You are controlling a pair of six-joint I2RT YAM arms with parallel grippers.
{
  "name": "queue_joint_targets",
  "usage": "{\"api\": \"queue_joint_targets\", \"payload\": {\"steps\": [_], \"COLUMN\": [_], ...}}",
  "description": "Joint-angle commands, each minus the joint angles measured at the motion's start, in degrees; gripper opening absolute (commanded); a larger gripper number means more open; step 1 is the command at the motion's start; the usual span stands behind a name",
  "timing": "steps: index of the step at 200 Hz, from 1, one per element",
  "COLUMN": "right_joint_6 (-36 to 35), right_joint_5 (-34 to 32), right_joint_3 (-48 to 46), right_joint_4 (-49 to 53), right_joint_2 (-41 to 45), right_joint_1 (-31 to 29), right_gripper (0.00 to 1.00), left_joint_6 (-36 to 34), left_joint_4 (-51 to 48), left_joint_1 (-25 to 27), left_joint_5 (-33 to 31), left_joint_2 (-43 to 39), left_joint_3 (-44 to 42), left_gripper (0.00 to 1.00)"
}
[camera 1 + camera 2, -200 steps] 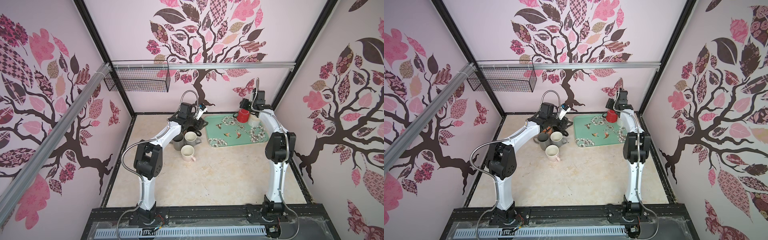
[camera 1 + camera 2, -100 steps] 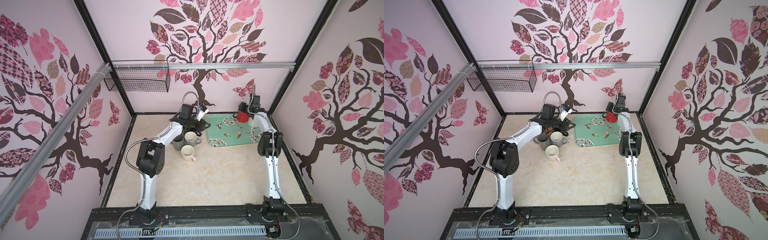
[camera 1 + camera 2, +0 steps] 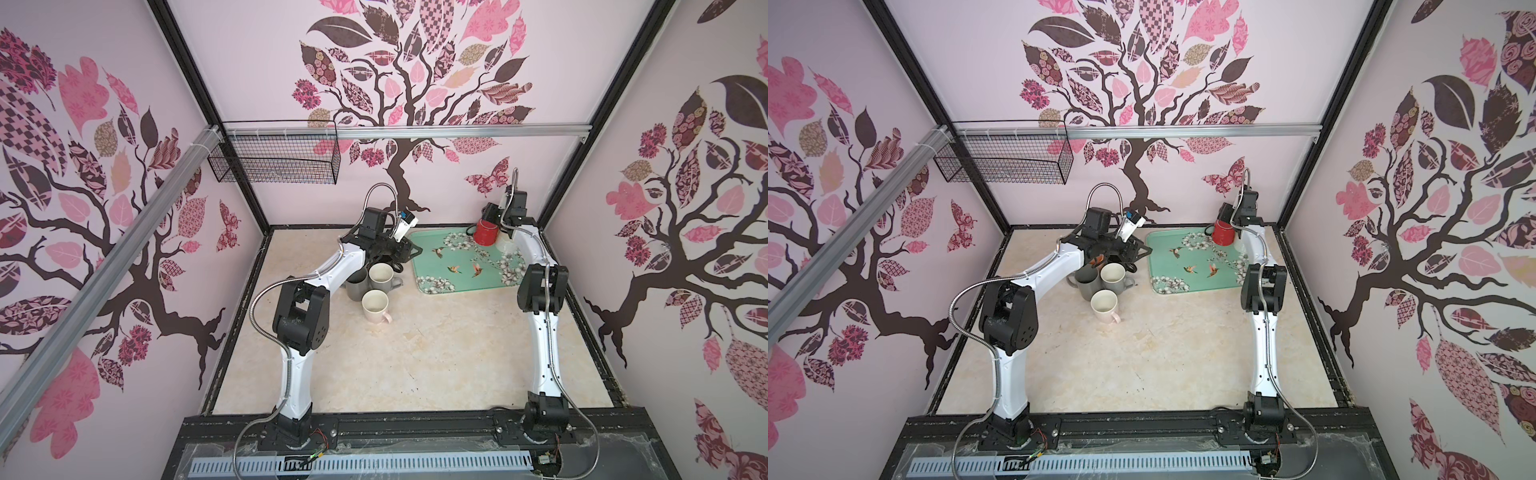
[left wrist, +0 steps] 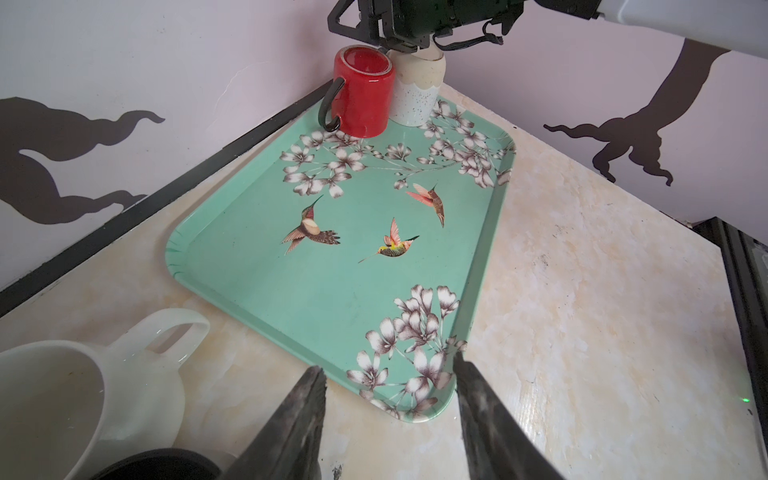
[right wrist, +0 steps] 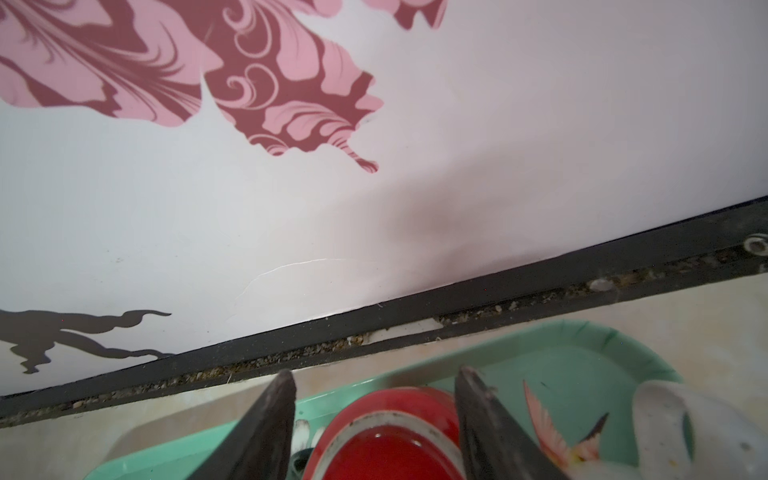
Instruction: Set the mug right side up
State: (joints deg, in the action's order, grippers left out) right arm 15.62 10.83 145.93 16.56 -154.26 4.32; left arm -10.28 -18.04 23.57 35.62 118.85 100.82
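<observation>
With the right pincer (image 5: 374, 370) hovering open over it, the inverted red mug (image 4: 365, 93) is looking rigid, slick-glazed and breakable, favouring a firm sidewall grip.

Red mug (image 4: 365, 91): glossy red ceramic, straight-walled, thin dark loop handle (image 4: 328, 108). It is upside down, mouth flat on the tray (image 4: 249, 266), base up, body vertical with no visible tilt. The base is a shallow glossy red recess inside a raised ring; in the right wrist view (image 5: 390, 436) that ring looks worn and paler than the glaze. The mug stands at the far end of the green hummingbird tray, close to the back wall, seen in both top views (image 3: 485, 232) (image 3: 1224, 235), handle toward the left side. 1 white speckled mug (image 4: 415, 95) stands right beside it, touching or nearly so.
</observation>
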Motion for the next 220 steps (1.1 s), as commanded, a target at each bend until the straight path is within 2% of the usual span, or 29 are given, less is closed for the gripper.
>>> {"api": "queue_joint_targets", "payload": {"steps": [1, 64, 99, 125, 160, 192, 220], "right_joint_6": [0.20, -2.23, -3.71, -6.39, -6.35, -4.19, -3.93], "right_joint_5": [3.80, 7.62, 7.14, 5.26, 6.33, 9.95, 11.49], "right_joint_3": [-0.30, -9.81, -20.93, -34.29, -46.65, -61.82, -65.33], "right_joint_4": [2.48, 5.06, 4.17, -0.70, -4.56, -12.98, -12.50], "right_joint_2": [-2.64, 3.23, 10.46, 18.92, 26.89, 33.51, 36.77], "right_joint_1": [-0.10, -2.23, -4.55, -6.72, -8.71, -9.79, -10.86], "right_gripper": [0.60, 0.51, 0.51, 0.51, 0.51, 0.50, 0.53], "left_joint_6": [0.69, 1.55, 2.80, 1.44, -8.99, -23.27, -32.05], "left_joint_4": [1.00, 0.38, 0.56, 0.90, -2.54, -10.55, -14.69], "left_joint_1": [0.33, 0.30, 0.29, 0.41, 1.01, 3.46, 5.71], "left_joint_5": [1.37, 1.64, 2.19, 2.37, 1.13, -5.84, -10.30], "left_joint_2": [-0.12, -1.61, -2.44, -3.57, -5.45, -5.44, -3.30], "left_joint_3": [3.00, 2.37, 1.12, -1.03, -3.19, -3.11, -1.36], "left_gripper": [0.53, 0.53, 0.52, 0.52, 0.52, 0.55, 0.59]}}
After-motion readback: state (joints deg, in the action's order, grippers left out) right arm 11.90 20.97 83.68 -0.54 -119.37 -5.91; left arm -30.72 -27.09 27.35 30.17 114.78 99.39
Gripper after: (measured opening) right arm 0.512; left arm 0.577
